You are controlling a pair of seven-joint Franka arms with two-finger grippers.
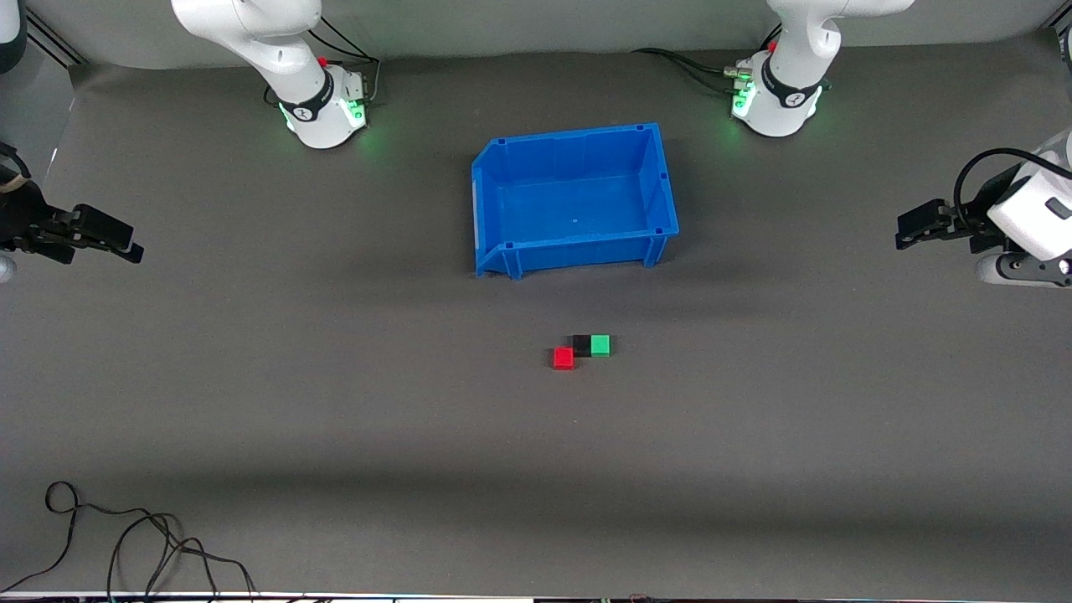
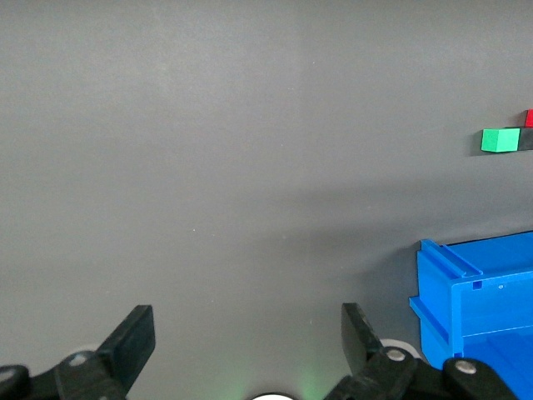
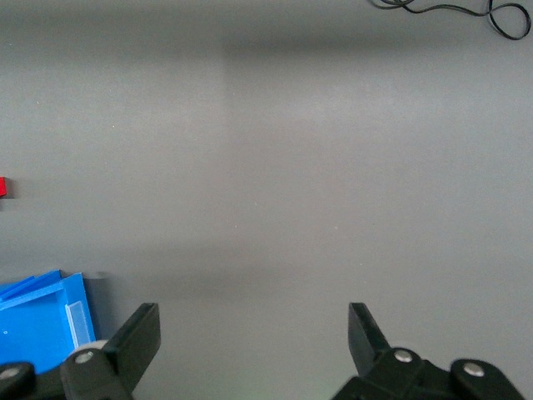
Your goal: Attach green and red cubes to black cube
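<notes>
The black cube point(image 1: 581, 343) sits mid-table, nearer the front camera than the blue bin. The green cube point(image 1: 600, 345) lies against its side toward the left arm's end. The red cube point(image 1: 564, 358) sits a little nearer the camera, meeting the black cube at a corner. My left gripper point(image 1: 904, 229) is open and empty at the left arm's end of the table, well away from the cubes. My right gripper point(image 1: 130, 244) is open and empty at the right arm's end. The left wrist view shows its open gripper point(image 2: 247, 333), the green cube point(image 2: 500, 140), the black cube point(image 2: 525, 138) and the red cube point(image 2: 529, 117). The right wrist view shows its open gripper point(image 3: 252, 333) and the red cube's edge point(image 3: 2, 187).
The blue bin point(image 1: 662, 180) stands empty between the arm bases and the cubes; it also shows in the left wrist view point(image 2: 466, 308) and the right wrist view point(image 3: 42, 321). A black cable point(image 1: 142, 536) lies near the table's front edge at the right arm's end.
</notes>
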